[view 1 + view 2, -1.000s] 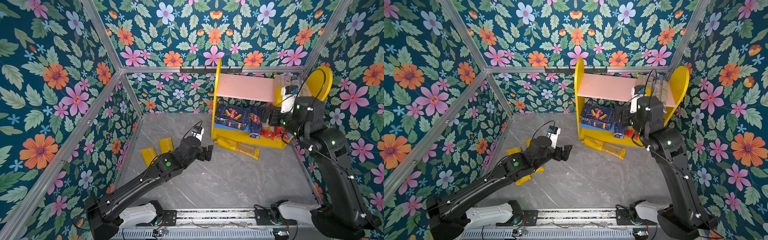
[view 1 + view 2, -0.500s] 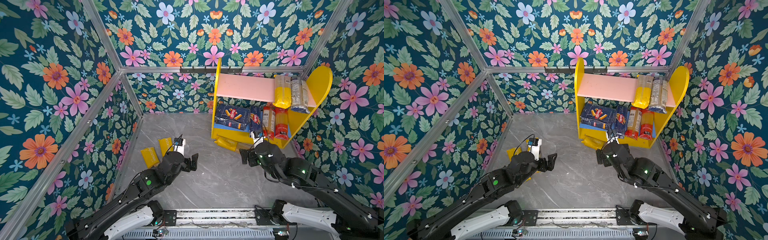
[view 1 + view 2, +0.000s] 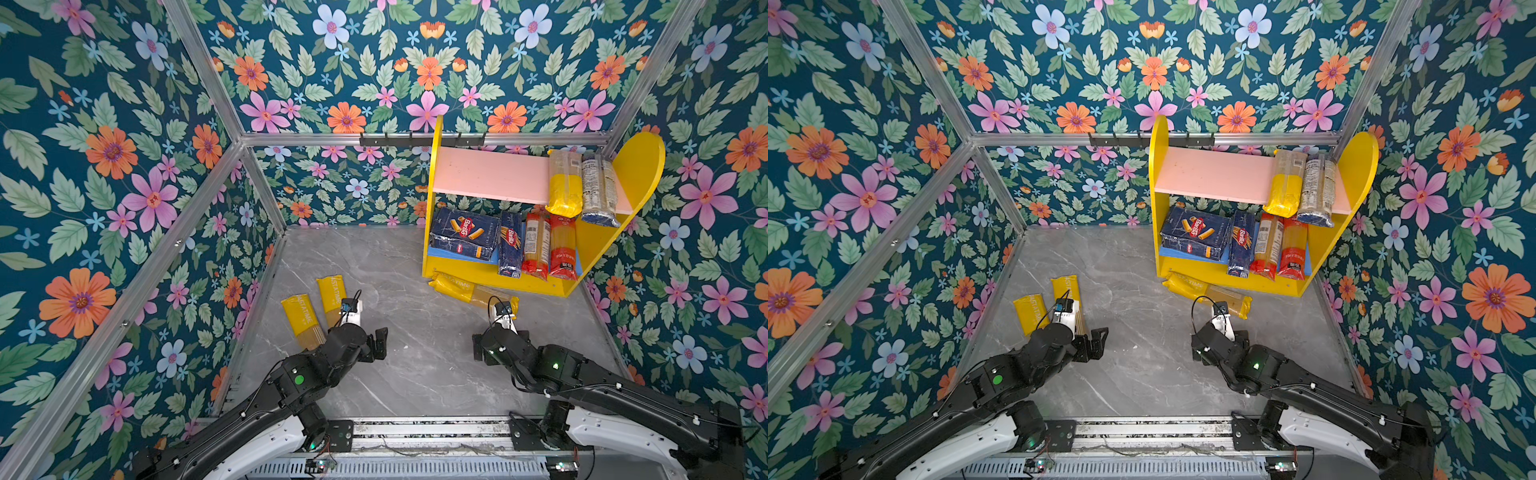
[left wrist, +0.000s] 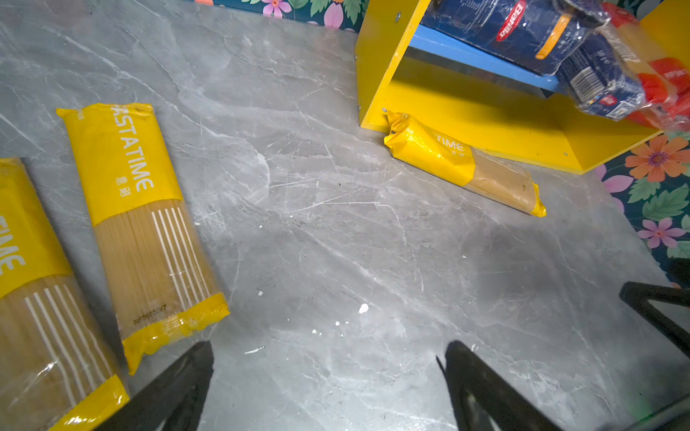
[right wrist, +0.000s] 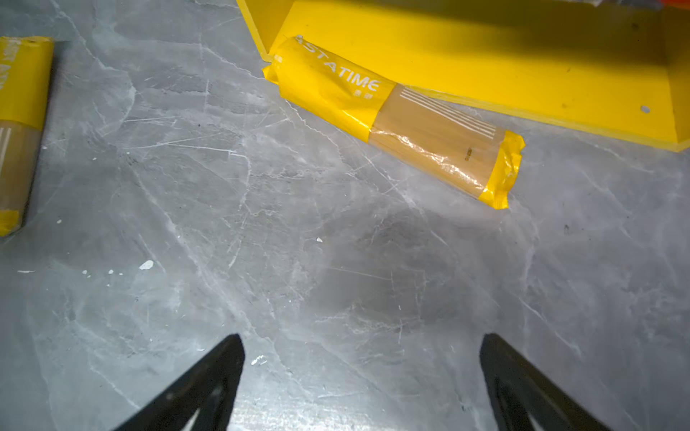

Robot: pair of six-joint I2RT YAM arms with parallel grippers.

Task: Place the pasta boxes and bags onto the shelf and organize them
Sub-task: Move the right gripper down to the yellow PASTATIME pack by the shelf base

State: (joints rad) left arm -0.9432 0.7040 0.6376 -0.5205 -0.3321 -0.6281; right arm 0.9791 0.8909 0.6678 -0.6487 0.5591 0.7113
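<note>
Grey marbled surface (image 3: 419, 374) carries the shelf (image 3: 640, 166) in its far right corner. On the shelf's pink board (image 3: 490, 174) a yellow-ended bag (image 3: 564, 187) and a blue-ended bag (image 3: 598, 189) lie side by side against the right panel, their near ends hanging past the board's front edge. On the shelf's blue board (image 4: 478, 56) stand, from the left, the wide box (image 3: 463, 232), tilted, then the narrow box (image 3: 510, 245) and two red-ended bags (image 3: 536, 245) (image 3: 563, 249), all poking out at the front. A third yellow bag (image 5: 392, 112) lies on the surface just in front of the shelf's base, one end against the base's left corner. Two more yellow bags (image 3: 301, 320) (image 3: 332, 295) lie side by side well to the left of the shelf. The left fingers (image 4: 179, 384) are spread wide and hold nothing, over bare surface beside those two bags. The right fingers (image 5: 209, 380) are likewise spread and empty, in front of the shelf, near the bag at its base.
</note>
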